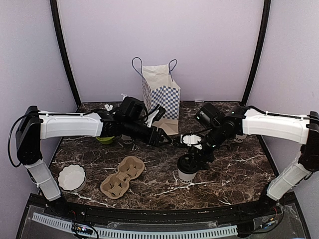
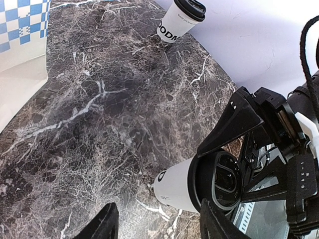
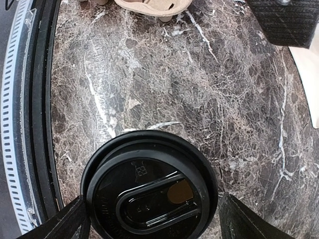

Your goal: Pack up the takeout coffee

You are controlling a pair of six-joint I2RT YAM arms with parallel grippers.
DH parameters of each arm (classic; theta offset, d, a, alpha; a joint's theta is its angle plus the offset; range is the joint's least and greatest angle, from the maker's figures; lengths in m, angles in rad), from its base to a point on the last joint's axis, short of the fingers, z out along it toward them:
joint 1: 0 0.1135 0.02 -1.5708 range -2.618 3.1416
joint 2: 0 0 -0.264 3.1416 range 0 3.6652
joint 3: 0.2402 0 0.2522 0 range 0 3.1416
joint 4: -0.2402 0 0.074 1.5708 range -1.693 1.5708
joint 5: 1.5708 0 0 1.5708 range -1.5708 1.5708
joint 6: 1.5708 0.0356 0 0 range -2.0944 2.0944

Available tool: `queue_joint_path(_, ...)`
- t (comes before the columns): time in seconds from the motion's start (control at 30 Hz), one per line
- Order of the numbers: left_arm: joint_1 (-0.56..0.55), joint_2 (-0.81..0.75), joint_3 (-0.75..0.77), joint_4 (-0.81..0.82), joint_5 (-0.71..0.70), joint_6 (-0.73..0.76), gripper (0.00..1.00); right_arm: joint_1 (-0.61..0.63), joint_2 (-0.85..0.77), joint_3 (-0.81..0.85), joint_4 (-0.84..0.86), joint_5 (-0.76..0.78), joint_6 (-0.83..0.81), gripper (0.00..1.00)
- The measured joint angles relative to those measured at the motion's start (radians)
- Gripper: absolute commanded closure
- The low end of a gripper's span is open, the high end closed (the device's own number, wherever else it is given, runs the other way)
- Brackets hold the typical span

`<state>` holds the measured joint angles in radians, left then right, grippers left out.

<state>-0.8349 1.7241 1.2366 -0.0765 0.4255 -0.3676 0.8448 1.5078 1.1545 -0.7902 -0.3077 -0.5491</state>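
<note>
**A:** Where was the coffee?

**B:** One cup (image 1: 187, 174) stood upright at about five o'clock from the table's (image 1: 234, 169) centre, directly under the right gripper (image 3: 152, 216). The other cup (image 2: 178, 20) stood near three o'clock by the wall. In the top view it was partly hidden by the right arm.

**A:** And the grippers?

**B:** The right jaws were apart, with one finger on each side of the lid (image 3: 149, 189). As far as I could tell, they weren't clamped on it. The left gripper (image 2: 157, 224) was also apart and empty, hovering over bare marble near centre.

**A:** How should the grasp go?

**B:** I'd have lowered the gripper until the pads faced the paper wall under the lid's rim, because a squeezed lid might pop off. I'd have centred it first, closed gently since paper buckles, and lifted straight up to keep the cup level.

**A:** Counts?

**B:** There were two lidded cups. There was one carrier (image 1: 122, 177) at seven o'clock, one bag (image 1: 160, 92) at twelve and one white fluted dish (image 1: 72, 178) at eight.
</note>
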Motion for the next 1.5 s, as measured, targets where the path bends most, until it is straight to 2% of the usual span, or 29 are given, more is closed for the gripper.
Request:
queue_joint_path(0.2, 0.001, 0.0, -0.008, 0.0, -0.001, -0.001, 0.43, 0.0, 0.0, 0.001, 0.005, 0.01, 0.002, 0.22)
queue_joint_path(0.5, 0.002, -0.001, -0.009, 0.0, -0.009, 0.0, 0.43, -0.026, -0.005, 0.008, -0.006, 0.036, 0.006, 0.29)
queue_joint_path(0.77, 0.002, -0.008, -0.009, 0.0, -0.026, 0.008, 0.43, -0.283, -0.041, 0.053, -0.037, 0.044, 0.003, 0.32)
queue_joint_path(0.97, 0.002, -0.008, -0.009, 0.0, -0.024, 0.009, 0.42, -0.454, -0.035, 0.138, -0.05, 0.115, 0.001, 0.32)
queue_joint_path(1.2, 0.002, -0.008, -0.009, 0.001, -0.024, 0.018, 0.43, -0.62, 0.107, 0.278, -0.045, 0.197, 0.031, 0.33)
queue_joint_path(1.5, 0.002, -0.019, -0.018, 0.003, -0.026, 0.021, 0.43, -0.731, 0.284, 0.377, -0.048, 0.22, 0.08, 0.34)
